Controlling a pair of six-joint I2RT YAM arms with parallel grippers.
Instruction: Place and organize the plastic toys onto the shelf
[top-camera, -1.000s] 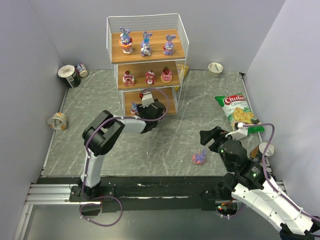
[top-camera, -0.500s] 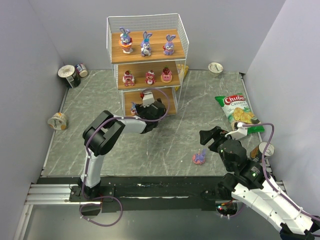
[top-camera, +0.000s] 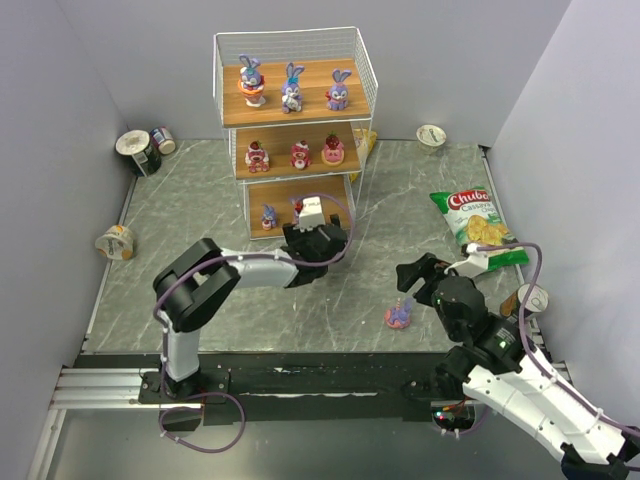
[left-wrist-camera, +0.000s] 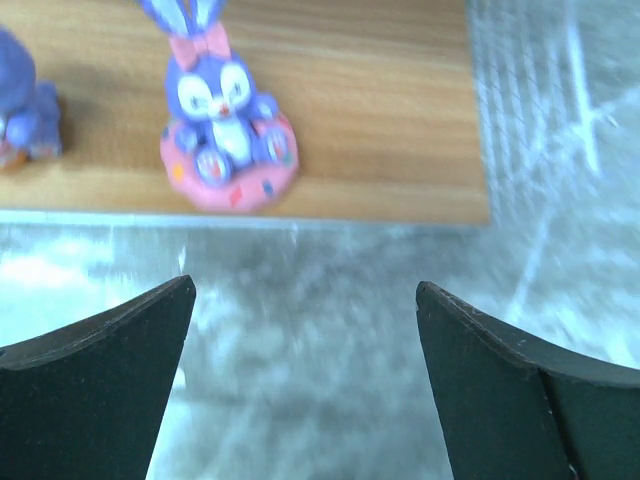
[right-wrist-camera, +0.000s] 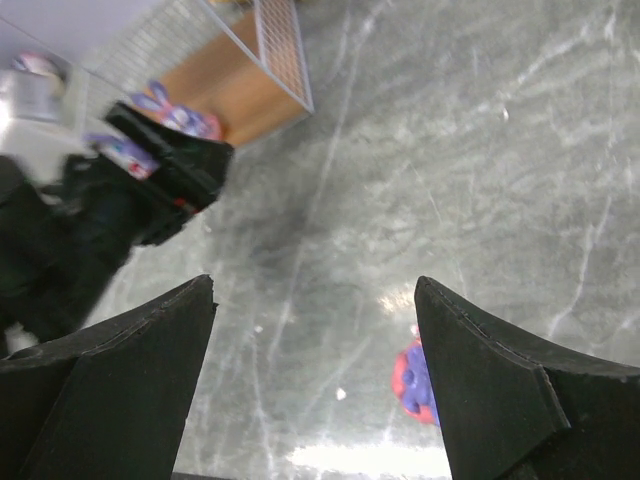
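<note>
**tinkerer_a:** Where's the bunny that's by the left arm, and which way is it pointing?

**shelfwatch:** The bunny (left-wrist-camera: 228, 135) is on the shelf's (top-camera: 366, 70) bottom board (left-wrist-camera: 380, 110), near the front edge. It's upright on its pink base, so its long axis runs straight up through the ears. Its face is turned out toward the left gripper (left-wrist-camera: 303, 290). From that gripper it's straight ahead and a bit toward the left-hand finger in the wrist view, clear of both tips. The fingers are spread wide with nothing between them, just blurry grey tabletop (top-camera: 330, 290) underneath.

**tinkerer_a:** Anything else down there?

**shelfwatch:** A small purple figure (left-wrist-camera: 25, 115) is further left on the same board, cut off by the frame edge, so I can't tell which way it faces.

**tinkerer_a:** And the right side?

**shelfwatch:** The right gripper (right-wrist-camera: 312, 283) is also wide apart and holding nothing. The loose toy (right-wrist-camera: 418, 380) is on the tabletop below it, tucked against the inner edge of one finger in the wrist view. It's only a red and purple blob there, so I can't call its heading. In the top view it sits just nearer the arm bases than the fingertips.

**tinkerer_a:** Upper tiers?

**shelfwatch:** Three bunnies (top-camera: 292, 88) stand up top with their ears up. Three pink-red figures (top-camera: 300, 154) stand in a row on the middle board.
</note>
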